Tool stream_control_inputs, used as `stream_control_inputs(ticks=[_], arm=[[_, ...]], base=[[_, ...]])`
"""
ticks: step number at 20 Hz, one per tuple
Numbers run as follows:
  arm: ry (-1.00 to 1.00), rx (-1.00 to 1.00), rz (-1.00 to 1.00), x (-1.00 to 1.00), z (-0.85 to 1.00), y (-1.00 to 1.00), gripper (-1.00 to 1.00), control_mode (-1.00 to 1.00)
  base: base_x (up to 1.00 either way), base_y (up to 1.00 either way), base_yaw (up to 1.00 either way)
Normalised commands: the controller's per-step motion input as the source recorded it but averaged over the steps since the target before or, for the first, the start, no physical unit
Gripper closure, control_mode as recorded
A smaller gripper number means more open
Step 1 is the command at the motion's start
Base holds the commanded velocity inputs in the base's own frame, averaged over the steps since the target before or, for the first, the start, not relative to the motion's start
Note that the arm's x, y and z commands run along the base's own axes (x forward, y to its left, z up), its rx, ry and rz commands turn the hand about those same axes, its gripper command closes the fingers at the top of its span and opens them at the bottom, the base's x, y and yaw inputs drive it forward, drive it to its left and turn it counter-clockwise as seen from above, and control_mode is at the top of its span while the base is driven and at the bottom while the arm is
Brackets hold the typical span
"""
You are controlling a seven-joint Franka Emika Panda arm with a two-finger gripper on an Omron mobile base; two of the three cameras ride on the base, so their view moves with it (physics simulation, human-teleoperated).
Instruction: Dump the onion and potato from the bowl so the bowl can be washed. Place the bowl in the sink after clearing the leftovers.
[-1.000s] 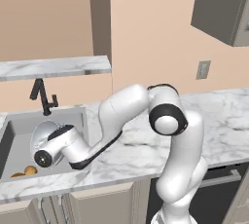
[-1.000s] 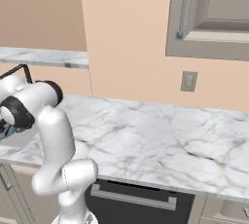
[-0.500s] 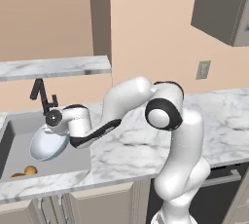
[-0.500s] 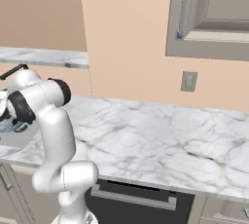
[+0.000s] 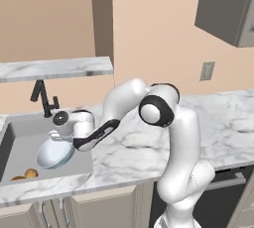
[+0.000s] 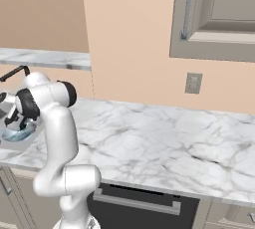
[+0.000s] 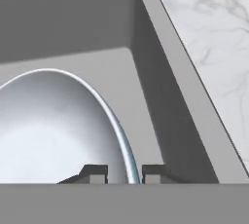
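The gripper (image 7: 124,173) is clamped on the rim of the bowl (image 5: 54,153) — one finger inside, one outside — holding it tilted low inside the sink (image 5: 20,133), near the right wall (leftovers lie at the front left), so setting down looks like a short drop.

**Occluded and cropped items, all views**

Hand view: bowl (image 7: 53,130) cut off by the left edge and the bottom; only the tips of the gripper (image 7: 125,173) visible, either side of the rim. Sink (image 7: 160,106) cropped at top and left.

Left base view: gripper hidden behind the hand; two small brown items (image 5: 26,175) on the sink floor too small to identify.

Right base view: bowl (image 6: 16,134) partly behind the arm.
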Motion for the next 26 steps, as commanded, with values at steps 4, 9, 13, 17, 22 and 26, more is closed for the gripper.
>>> stream_control_inputs(ticks=[4,9,13,17,22,26], arm=[[0.0,0.01,-0.1,0.0,0.54,-0.06,-1.0,-1.0],[-0.15,0.11,-0.1,-0.57,0.98,-0.63,-1.0,-1.0],[-0.26,0.17,-0.02,-1.0,1.0,-1.0,-1.0,-1.0],[-0.32,0.17,0.0,-1.0,0.98,-1.0,-1.0,-1.0],[-0.35,0.27,0.0,-0.79,0.7,-1.0,-1.0,-1.0],[-0.16,0.21,-0.01,-0.38,0.16,-0.6,-1.0,-1.0]], base=[[0.0,0.0,0.0],[0.0,0.0,0.0],[0.0,0.0,0.0],[0.0,0.0,0.0],[0.0,0.0,0.0],[0.0,0.0,0.0]])
